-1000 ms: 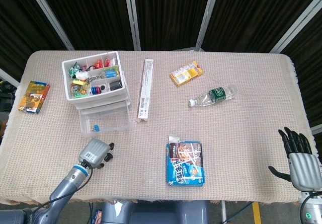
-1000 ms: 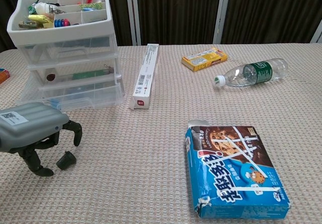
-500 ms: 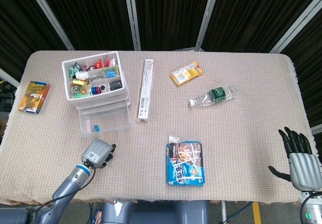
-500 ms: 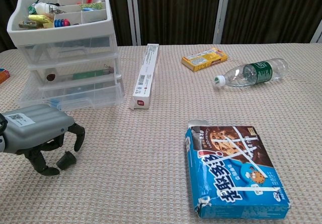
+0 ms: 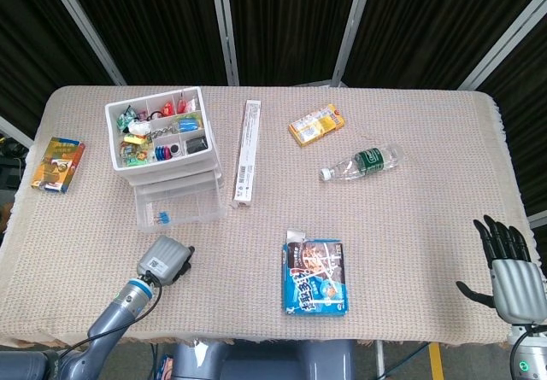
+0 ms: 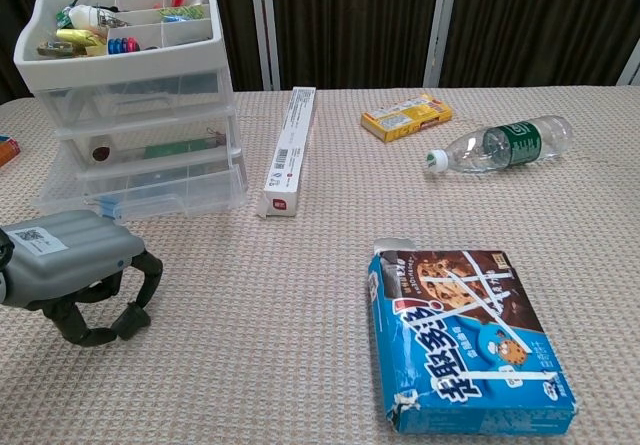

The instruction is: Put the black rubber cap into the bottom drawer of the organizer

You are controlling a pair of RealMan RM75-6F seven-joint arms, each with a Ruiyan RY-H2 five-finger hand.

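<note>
The left robot hand (image 6: 70,270) is curling its fingers around the black rubber cap (image 6: 130,321) on the desk (image 6: 300,295), apparently gripping it, near the organizer's (image 6: 140,105) open bottom drawer (image 5: 175,205), while the right robot hand (image 5: 511,276) is held spread above the table.

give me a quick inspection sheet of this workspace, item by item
surface: beige woven cloth covering the table.
job's things: black rubber cap on the cloth, between the left hand's fingers; organizer with its bottom drawer pulled open.
clutter: long white box, yellow box, water bottle lying on its side, blue cookie box, small colourful box.
hands: left hand closing around the cap, which is not yet lifted; right hand open at the near right edge, holding nothing.
cables: nothing seen on the table.
surroundings: dark curtains with pale metal posts behind the table.
</note>
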